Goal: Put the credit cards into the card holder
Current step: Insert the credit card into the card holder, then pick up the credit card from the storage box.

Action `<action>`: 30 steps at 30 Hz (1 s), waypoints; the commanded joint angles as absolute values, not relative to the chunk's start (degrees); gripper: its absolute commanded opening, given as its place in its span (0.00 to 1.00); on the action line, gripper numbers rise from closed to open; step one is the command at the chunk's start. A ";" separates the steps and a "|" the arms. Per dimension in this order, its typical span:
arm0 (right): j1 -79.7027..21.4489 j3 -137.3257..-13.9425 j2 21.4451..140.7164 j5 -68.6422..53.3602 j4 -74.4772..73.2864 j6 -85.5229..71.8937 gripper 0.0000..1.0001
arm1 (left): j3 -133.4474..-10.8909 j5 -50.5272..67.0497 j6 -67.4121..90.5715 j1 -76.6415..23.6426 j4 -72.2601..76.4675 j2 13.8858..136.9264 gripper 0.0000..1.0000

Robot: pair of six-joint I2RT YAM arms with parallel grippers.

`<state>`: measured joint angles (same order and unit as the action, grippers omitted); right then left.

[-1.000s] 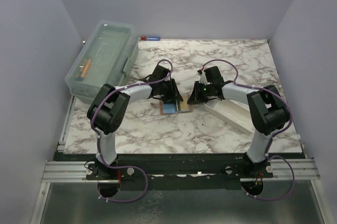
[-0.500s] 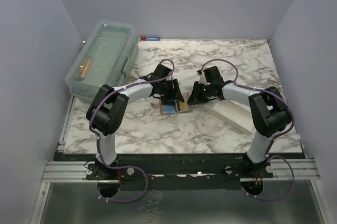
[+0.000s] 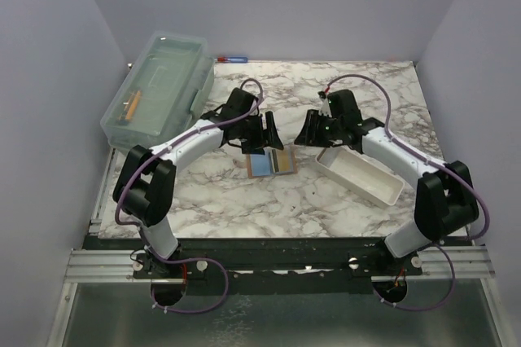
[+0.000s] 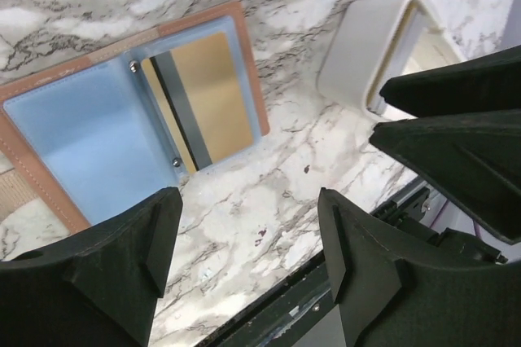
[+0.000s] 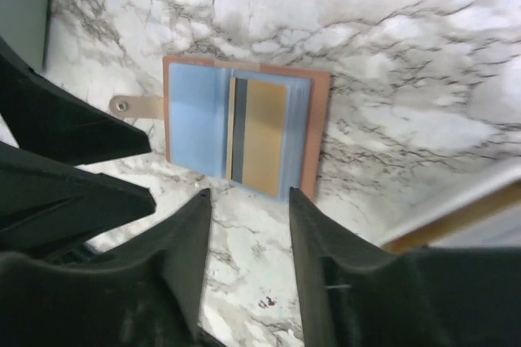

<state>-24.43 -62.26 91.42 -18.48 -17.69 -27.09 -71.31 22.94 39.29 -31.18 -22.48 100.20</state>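
Observation:
The card holder (image 3: 262,165) lies open and flat on the marble between my two grippers, reddish-brown outside and light blue inside. A tan-gold card with a dark stripe (image 4: 205,94) sits in its right-hand pocket, also seen in the right wrist view (image 5: 264,135). I cannot tell a light blue card from the blue lining (image 4: 81,143). No dark card shows. My left gripper (image 3: 265,135) is open and empty, raised just behind the holder's left half. My right gripper (image 3: 308,133) is open and empty, raised to the holder's right. The holder (image 5: 195,119) shows past my right fingers.
A long white tray (image 3: 359,175) lies right of the holder, under my right arm; it also shows in the left wrist view (image 4: 383,46). A clear lidded box (image 3: 159,94) stands at the back left. A red-and-blue tool (image 3: 230,59) lies by the back wall.
Both grippers have lifted off the card holder. The holder now lies uncovered with the gold card in it.

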 commanded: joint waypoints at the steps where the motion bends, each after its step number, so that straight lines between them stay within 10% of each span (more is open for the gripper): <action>1: -24.19 -59.27 84.21 -6.22 -23.06 -31.38 0.51 | -73.62 22.04 33.61 -30.94 -25.07 95.87 0.76; 12: -17.97 -43.70 73.67 1.54 -18.19 -46.50 0.79 | -72.21 19.97 27.35 -30.94 -25.12 94.07 0.77; 30: -12.79 -37.15 78.46 -11.41 -0.53 -51.80 0.74 | -70.31 21.95 26.37 -30.94 -24.18 93.31 0.77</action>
<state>-13.37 -37.91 78.35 -8.80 -4.86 -49.76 -71.02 21.39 27.14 -31.14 -24.49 94.91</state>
